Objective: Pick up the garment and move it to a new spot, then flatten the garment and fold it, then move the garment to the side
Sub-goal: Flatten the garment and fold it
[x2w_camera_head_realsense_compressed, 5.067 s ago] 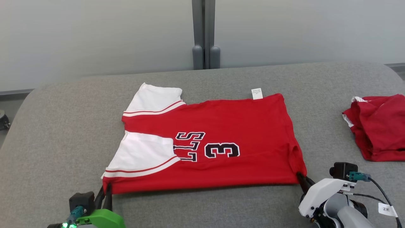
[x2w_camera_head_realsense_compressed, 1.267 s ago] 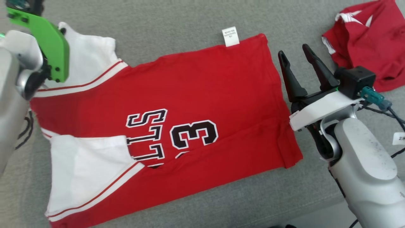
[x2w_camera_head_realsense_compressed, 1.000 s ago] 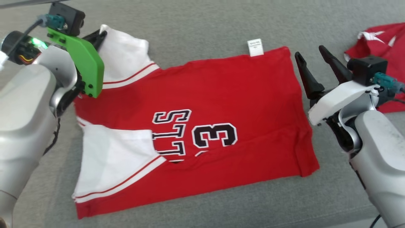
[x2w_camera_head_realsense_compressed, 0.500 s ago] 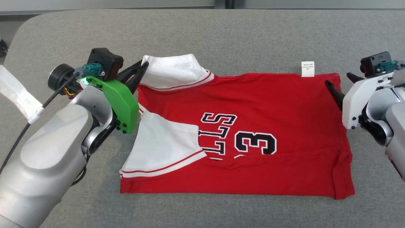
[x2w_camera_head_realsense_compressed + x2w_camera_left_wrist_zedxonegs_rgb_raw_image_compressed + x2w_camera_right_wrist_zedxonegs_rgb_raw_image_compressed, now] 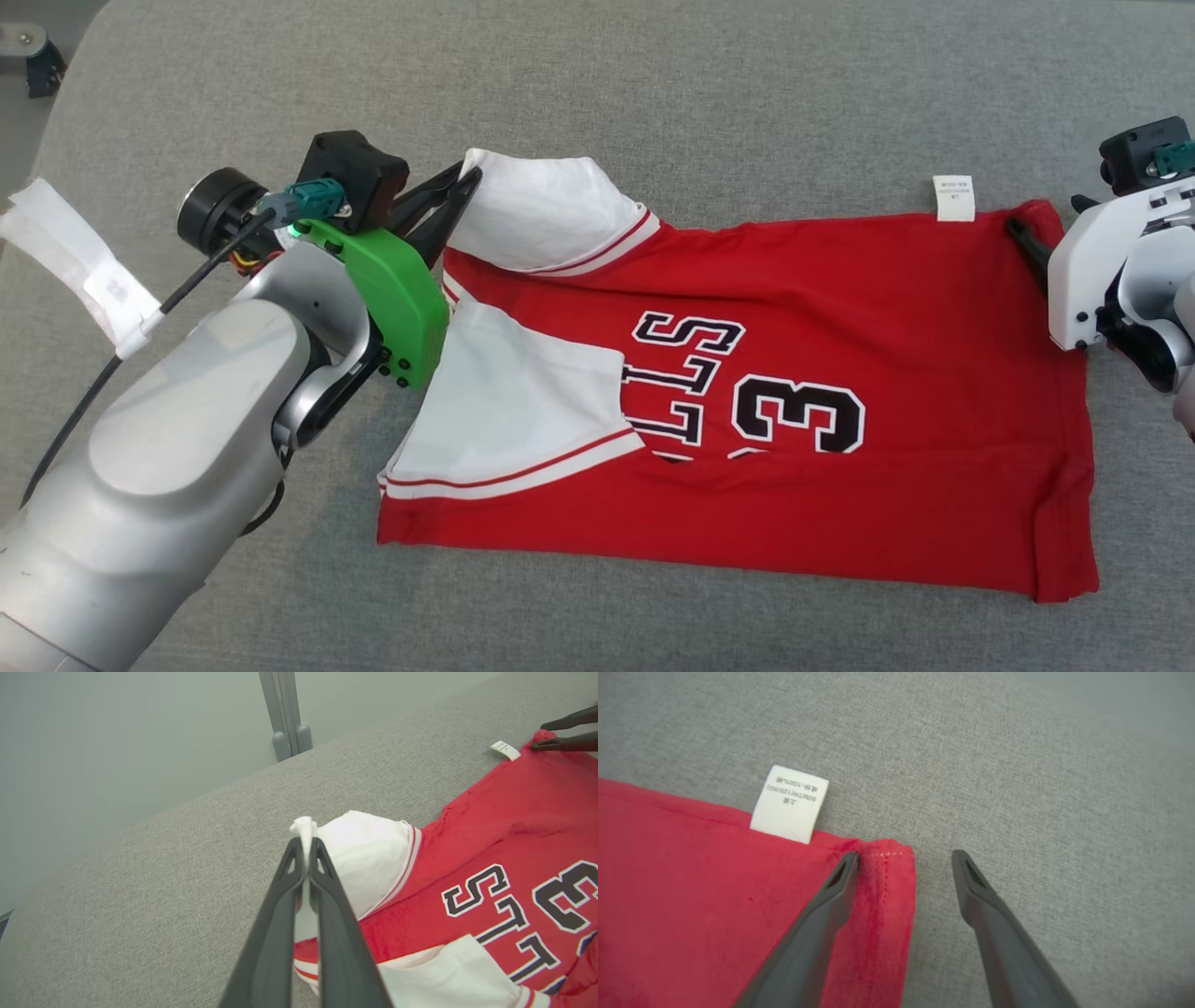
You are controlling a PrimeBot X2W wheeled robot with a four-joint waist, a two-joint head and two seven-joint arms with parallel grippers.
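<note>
The red shirt (image 5: 840, 308) carries a large black number 3 (image 5: 798, 425) outlined in white, lying on its side in the head view. Next to it run black block letters (image 5: 686, 387) with the same white edging, also sideways: an S and two Ls can be read, and the rest of the word is tucked under the folded red fabric. Bits of a further outlined mark peek out at a fold just beside the 3 and cannot be read. A small white label (image 5: 789, 804) sewn to the shirt's edge bears lines of tiny grey print, upside down in the right wrist view. "100%" can be made out there, and the rest is too small to read.
</note>
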